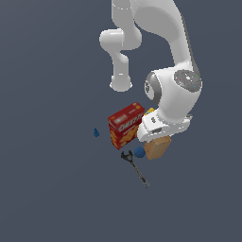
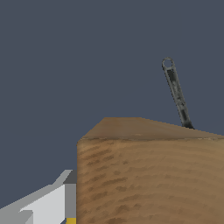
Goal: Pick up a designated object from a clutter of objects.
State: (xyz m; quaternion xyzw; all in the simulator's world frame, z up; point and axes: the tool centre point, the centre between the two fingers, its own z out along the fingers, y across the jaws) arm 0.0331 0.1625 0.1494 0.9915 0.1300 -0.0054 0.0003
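Observation:
The designated object, a plain tan box (image 1: 157, 148), stands at the exterior view's right of the clutter, and my gripper (image 1: 154, 140) is down on top of it. The white hand hides the fingertips there. The tan box (image 2: 148, 175) fills the lower part of the wrist view, very close, with one pale finger (image 2: 50, 202) against its side. The other finger does not show. The red cracker box (image 1: 125, 125) stands just beside the hand. A blue ball (image 1: 139, 151) touches the tan box's foot.
A black wrench (image 1: 135, 169) lies in front of the ball and shows beyond the box as the wrench (image 2: 176, 92) in the wrist view. A sliver of the yellow container (image 1: 149, 111) peeks out behind the red box. A tiny blue piece (image 1: 96, 133) sits apart on the exterior view's left.

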